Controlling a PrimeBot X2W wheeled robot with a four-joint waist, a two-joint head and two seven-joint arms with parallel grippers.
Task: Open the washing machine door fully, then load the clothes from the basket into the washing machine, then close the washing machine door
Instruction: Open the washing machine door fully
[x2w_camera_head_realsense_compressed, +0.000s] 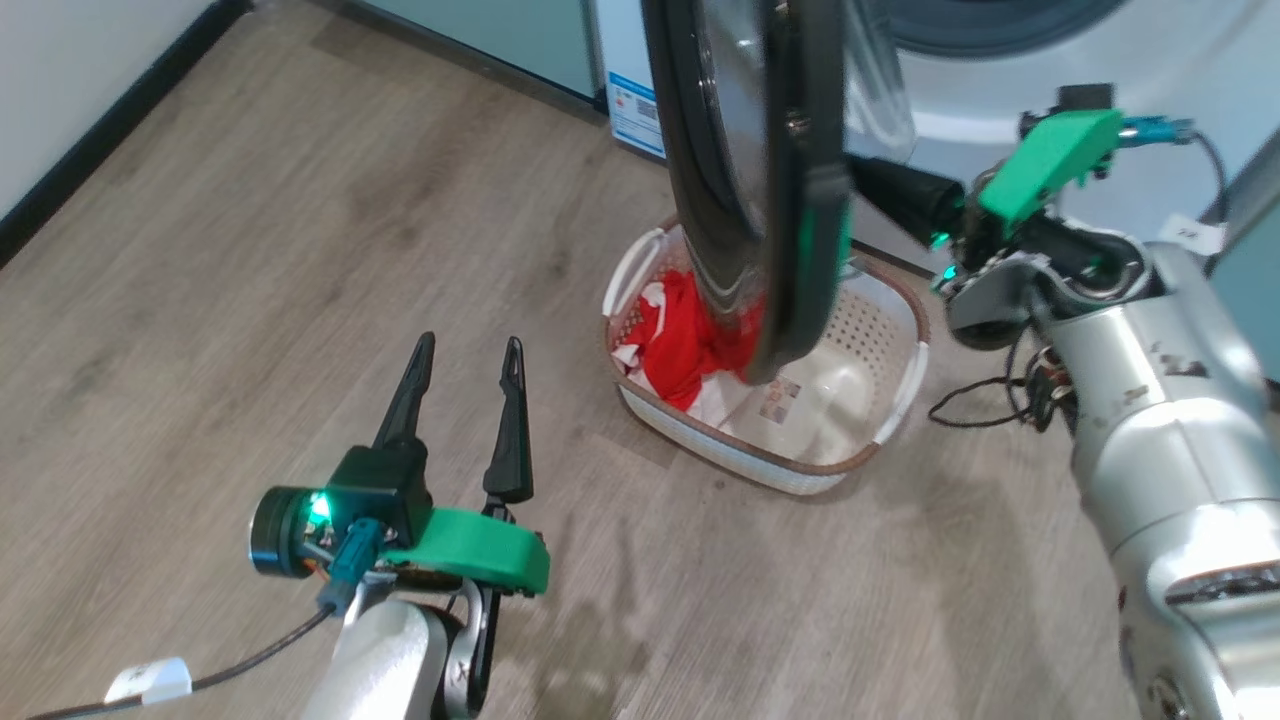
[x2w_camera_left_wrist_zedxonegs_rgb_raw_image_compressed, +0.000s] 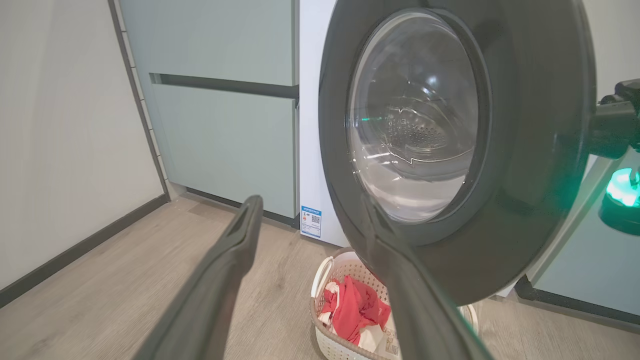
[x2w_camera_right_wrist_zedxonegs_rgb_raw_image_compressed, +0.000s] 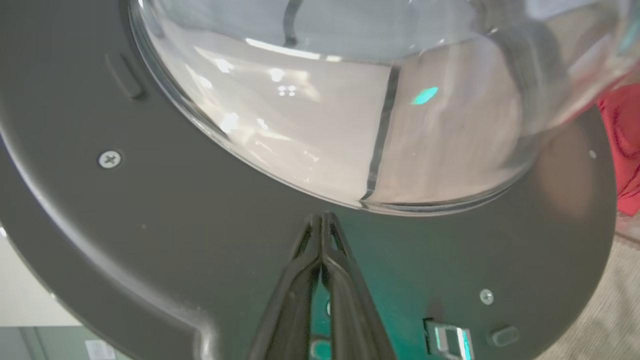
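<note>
The washing machine door (x2w_camera_head_realsense_compressed: 790, 200) stands partly swung out, edge-on in the head view, hanging over the basket (x2w_camera_head_realsense_compressed: 900, 300). Red and white clothes (x2w_camera_head_realsense_compressed: 690, 335) lie in the basket's left half. My right gripper (x2w_camera_head_realsense_compressed: 858, 172) is shut, and its tips (x2w_camera_right_wrist_zedxonegs_rgb_raw_image_compressed: 322, 217) rest against the door's inner black ring (x2w_camera_right_wrist_zedxonegs_rgb_raw_image_compressed: 150, 225), just under the glass bowl (x2w_camera_right_wrist_zedxonegs_rgb_raw_image_compressed: 350, 125). My left gripper (x2w_camera_head_realsense_compressed: 471, 340) hovers open and empty over the floor, left of the basket. Its wrist view faces the door's outer side (x2w_camera_left_wrist_zedxonegs_rgb_raw_image_compressed: 525, 150), with the clothes (x2w_camera_left_wrist_zedxonegs_rgb_raw_image_compressed: 355, 310) below. The white washing machine (x2w_camera_head_realsense_compressed: 1000, 80) stands behind.
Pale teal cabinets (x2w_camera_left_wrist_zedxonegs_rgb_raw_image_compressed: 225, 125) stand left of the washer, whose front carries a blue sticker (x2w_camera_left_wrist_zedxonegs_rgb_raw_image_compressed: 311, 221). A wall with a dark baseboard (x2w_camera_head_realsense_compressed: 100, 130) runs along the left. Wooden floor (x2w_camera_head_realsense_compressed: 300, 250) spreads left of the basket. A black cable (x2w_camera_head_realsense_compressed: 980, 410) hangs by my right forearm.
</note>
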